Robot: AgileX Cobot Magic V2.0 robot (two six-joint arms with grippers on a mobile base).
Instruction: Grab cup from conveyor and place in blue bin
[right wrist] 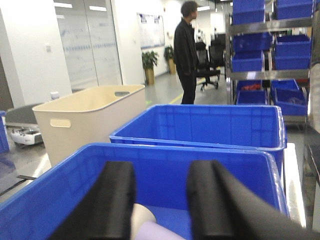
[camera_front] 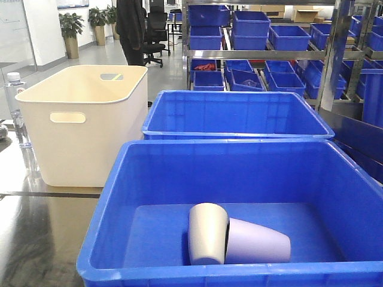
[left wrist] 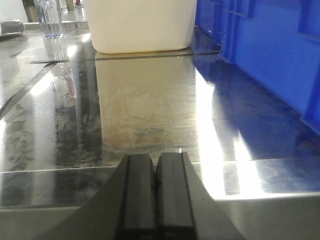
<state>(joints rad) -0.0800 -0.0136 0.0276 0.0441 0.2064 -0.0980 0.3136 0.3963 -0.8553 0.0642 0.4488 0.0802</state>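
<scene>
Two smooth plastic tumblers, beige (camera_front: 207,233) and lilac (camera_front: 258,241), lying near the large bright-blue plastic bin's (camera_front: 108,206) front wall, look light, stiff and slippery, best pinched across the rim; right jaws (right wrist: 159,200) stand apart and empty, left jaws (left wrist: 155,192) closed on nothing.

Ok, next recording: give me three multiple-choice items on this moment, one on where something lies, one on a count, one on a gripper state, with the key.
1. Where do the cups lie?
A. On the steel table
B. In the near blue bin
C. In the cream tub

2. How many cups are in that bin?
A. One
B. Two
C. Four

3. How does the right gripper stand?
A. Open, holding nothing
B. Shut on a cup
C. Shut on the bin's rim

Key: 1 B, since the front view shows them on their sides on the bin's floor. 2 B, since a beige cup and a lilac one lie there, touching. 3 A, since the right wrist view shows a clear gap between the fingers above the bin, with nothing between them. The left gripper is shut over the steel table.
</scene>
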